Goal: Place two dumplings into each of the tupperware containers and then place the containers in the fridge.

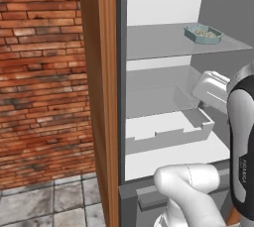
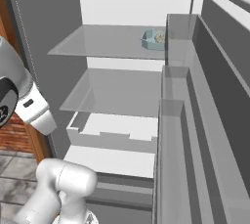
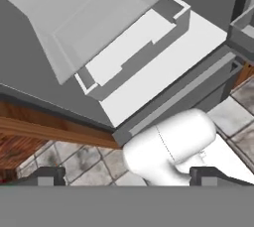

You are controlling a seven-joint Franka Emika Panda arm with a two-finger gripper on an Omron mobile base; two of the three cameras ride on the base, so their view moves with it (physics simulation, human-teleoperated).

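Up on the top shelf [image 1: 163, 42] of the fridge [image 1: 121, 97] sits the teal tupperware container [image 1: 203, 34], toward the right end of that shelf in the left base view and well back from its front edge. Pale lumpy dumplings [image 1: 204, 32] lie inside it; how many, the picture is too small to tell. From the right base view the same container [image 2: 154, 39] sits at the far right of the top shelf, partly hidden behind the door bins [image 2: 183, 96] that run down the open fridge door.

Below that shelf comes a second glass shelf [image 2: 114, 91], and under it a white drawer [image 1: 168, 129] with a notched front wall, then a flat white floor panel [image 1: 173, 159] at the bottom of the fridge. Left of the fridge stands its brown wooden side edge [image 1: 101, 92], and beyond that a red brick wall [image 1: 42, 72] over grey floor tiles [image 1: 49, 201].

And the arm: its white forearm [image 1: 213, 89] reaches across in front of the fridge at the level of the second shelf. Looking along the hand, the camera sees the drawer [image 3: 134, 52] and the fridge's lower front from above, with wooden edge and tiles beneath. The fingers [image 3: 47, 176] stand spread wide, one tip at each side of the gripper [image 3: 126, 177], released, grasping nothing.
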